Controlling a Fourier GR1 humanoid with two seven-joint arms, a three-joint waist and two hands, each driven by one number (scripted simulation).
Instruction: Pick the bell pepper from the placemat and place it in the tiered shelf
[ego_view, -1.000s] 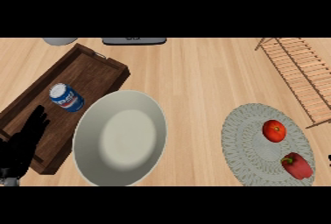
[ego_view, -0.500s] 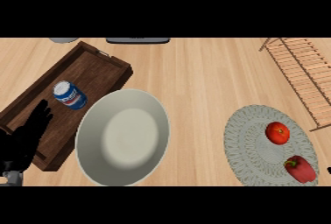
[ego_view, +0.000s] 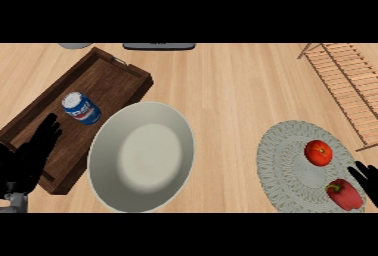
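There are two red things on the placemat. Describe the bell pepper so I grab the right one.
Find the round grey placemat at the counter's right. The bell pepper lies on its lower right part, close to the right hand. It is darker, elongated and lobed, while the tomato above it is a smooth, bright ball.

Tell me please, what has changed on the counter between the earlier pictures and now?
The right hand has come further into view at the right edge, beside the bell pepper, fingers straight, holding nothing. The whole view has shifted a little. The left hand rests open over the wooden tray as before. The tomato and pepper lie unmoved on the placemat; nothing was grasped.
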